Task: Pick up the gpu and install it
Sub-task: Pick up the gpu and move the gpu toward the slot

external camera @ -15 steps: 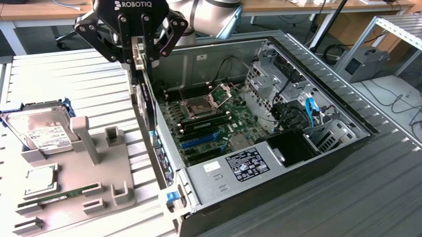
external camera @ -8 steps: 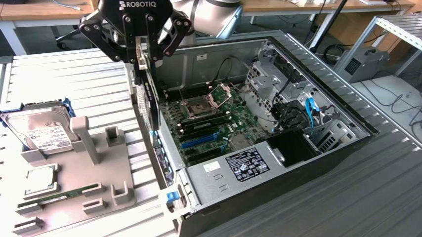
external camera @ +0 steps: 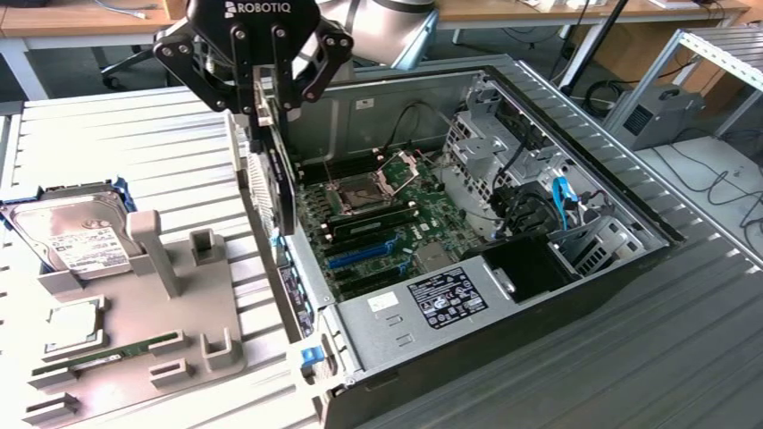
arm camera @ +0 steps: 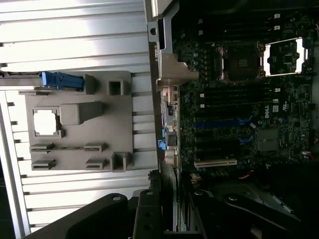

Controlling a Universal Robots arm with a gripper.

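We see wooden desks at the back, dark floor beneath, a ribbed metal tabletop, even light

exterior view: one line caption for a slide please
Gripper holds the gpu upright over the edge of the open computer case, not yet seated in the motherboard.

The dark gpu hangs upright, edge-on, along a wall of the computer case.

The exterior view looks down from high and set back over the worktop and open computer case, while the wrist view, behind the tool, peers straight down from closer, sharing the motherboard and grey holder.
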